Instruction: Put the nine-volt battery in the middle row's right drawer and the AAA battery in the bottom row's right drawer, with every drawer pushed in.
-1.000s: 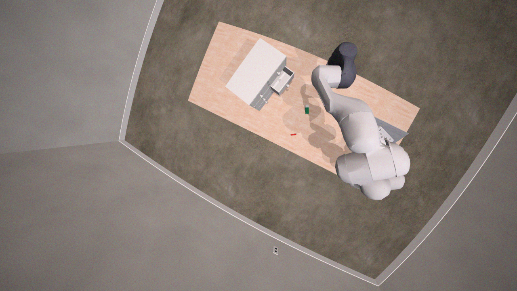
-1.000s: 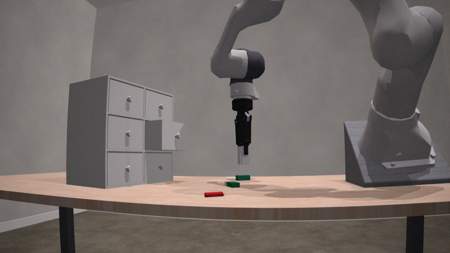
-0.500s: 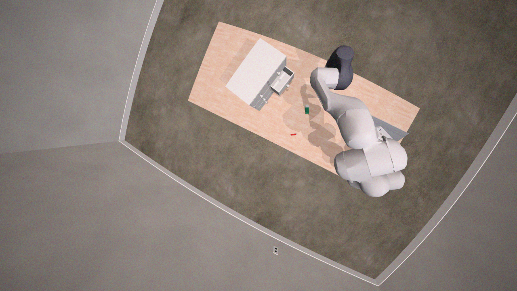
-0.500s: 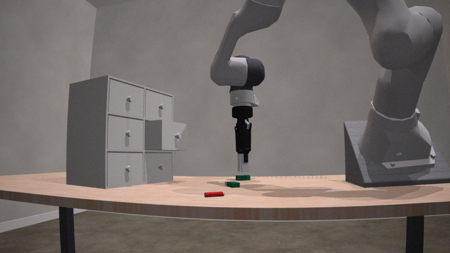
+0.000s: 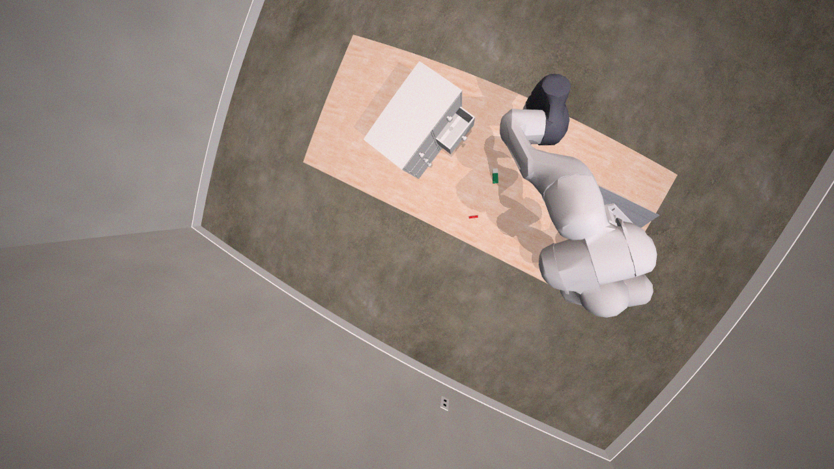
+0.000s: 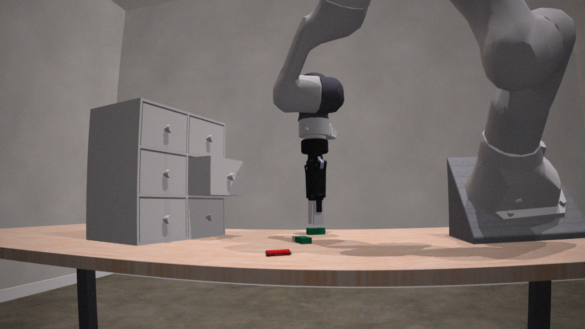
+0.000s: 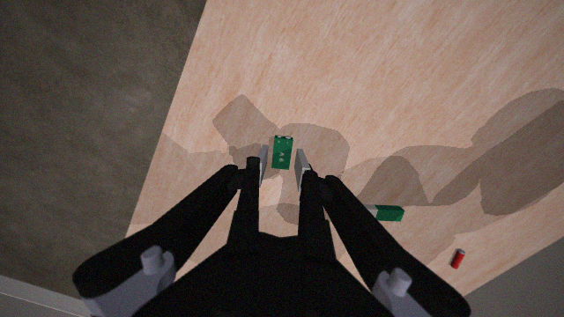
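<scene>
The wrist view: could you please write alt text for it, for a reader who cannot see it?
The open end effector points at a green nine-volt battery lying on a wooden table. A green-and-white block and a red cylinder lie to the right.

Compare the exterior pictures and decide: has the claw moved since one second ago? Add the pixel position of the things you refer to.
Yes. The claw (image 6: 316, 223) (image 7: 281, 156) has moved down, closer to the table top (image 6: 368, 262) (image 7: 397, 66).
</scene>
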